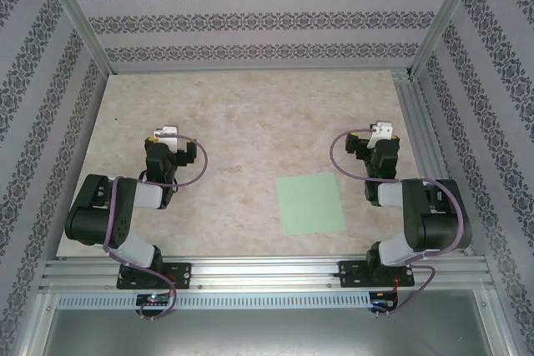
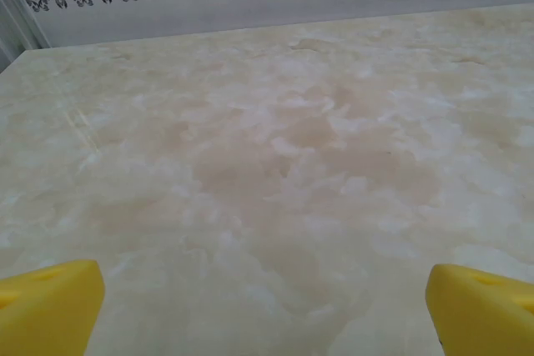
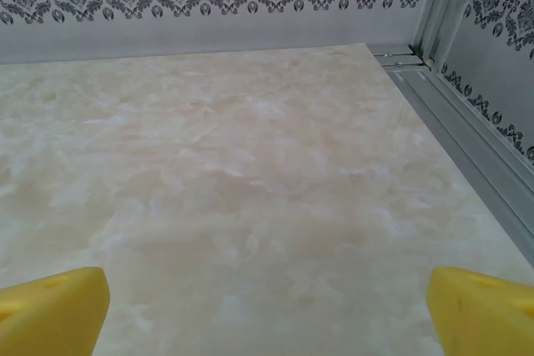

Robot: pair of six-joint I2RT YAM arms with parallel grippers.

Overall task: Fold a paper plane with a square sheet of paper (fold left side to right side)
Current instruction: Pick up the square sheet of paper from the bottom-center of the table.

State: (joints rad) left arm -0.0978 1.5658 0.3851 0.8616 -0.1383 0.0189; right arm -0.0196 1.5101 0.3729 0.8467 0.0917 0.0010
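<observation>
Top external view: the square sheet of paper (image 1: 311, 203) lies flat and unfolded on the table (image 1: 250, 114), right of centre and near the front edge. It is just beside the right arm (image 1: 417, 214) and well apart from the left arm (image 1: 117, 206).
Left wrist view: the left gripper (image 2: 267, 310) has its jaws wide. Its yellow fingertips (image 2: 50, 306) sit at the two lower corners, with nothing between them and bare table ahead.
Right wrist view: the right gripper (image 3: 267, 310) is likewise spread wide and empty, over bare table.
Step in hand: the start; the sheet shows no crease and neither gripper touches it.
Next move calls for: probably lowering a gripper to the sheet's left edge and lifting the thin paper off the flat surface without crumpling it. That edge then has to be carried over to meet the right edge squarely.
</observation>
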